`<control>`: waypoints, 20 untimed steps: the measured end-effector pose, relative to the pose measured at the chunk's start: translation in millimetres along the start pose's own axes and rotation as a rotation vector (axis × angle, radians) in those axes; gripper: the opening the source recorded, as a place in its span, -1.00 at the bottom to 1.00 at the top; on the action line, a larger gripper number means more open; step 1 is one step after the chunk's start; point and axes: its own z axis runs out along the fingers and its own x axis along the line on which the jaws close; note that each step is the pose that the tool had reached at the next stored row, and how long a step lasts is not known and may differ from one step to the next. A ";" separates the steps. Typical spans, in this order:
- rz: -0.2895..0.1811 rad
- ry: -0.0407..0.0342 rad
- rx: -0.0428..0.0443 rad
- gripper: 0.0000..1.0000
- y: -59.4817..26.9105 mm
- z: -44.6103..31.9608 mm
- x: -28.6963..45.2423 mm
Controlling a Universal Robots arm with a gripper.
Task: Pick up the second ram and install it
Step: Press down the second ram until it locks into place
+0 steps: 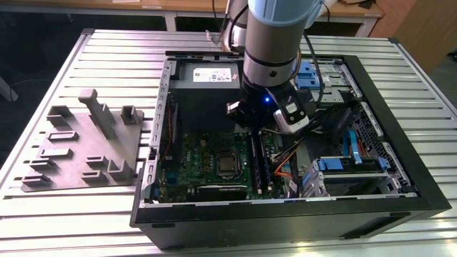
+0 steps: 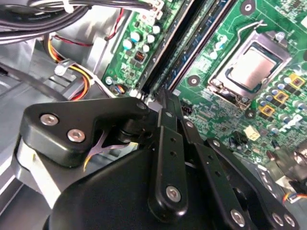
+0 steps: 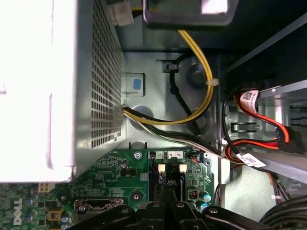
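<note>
The claw [image 1: 258, 128] is lowered inside the open computer case [image 1: 400, 166], directly above the far end of the memory slots [image 1: 258, 160] on the green motherboard [image 1: 207, 155]. In the second wrist view the claw [image 2: 165, 98] has its black linkages drawn close and the fingers [image 2: 168, 103] converge on a thin dark edge at the near end of the slots [image 2: 192, 43]; whether the claw is clamped on the second ram or merely closed above it cannot be determined. The second ram [image 2: 180, 60] appears as a long dark strip standing in the slot rails and extending away from the claw tips; whether it is fully seated cannot be determined. In the first wrist view the claw [image 3: 165, 203] sits just in front of the two pale slot latches [image 3: 161, 167], with the slot rails running beneath it. The processor socket [image 2: 252, 67] lies beside the slots, to one side of the claw. The grey power-supply box [image 1: 214, 75] is beyond the claw, towards the far wall of the case, and a yellow cable bundle [image 3: 204, 91] curves out from it. Outside the case, well apart from the claw on the exterior view's left, a grey fixture tray [image 1: 78, 150] rests on the slatted table [image 1: 43, 214].
</note>
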 end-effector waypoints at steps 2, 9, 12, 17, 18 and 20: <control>0.000 0.0000 -0.0001 -0.80 0.2 -4.3 -0.2; 0.000 0.0001 0.0001 -0.80 -1.8 -9.5 -0.5; 0.000 0.0000 -0.0001 -0.80 -7.3 -9.8 -0.5; 0.000 0.0000 0.0000 -0.80 -19.1 -10.4 -0.8; 0.000 0.0000 -0.0001 -0.80 -21.6 -10.5 -0.8; 0.000 0.0000 -0.0001 -0.80 -27.8 -10.8 -0.9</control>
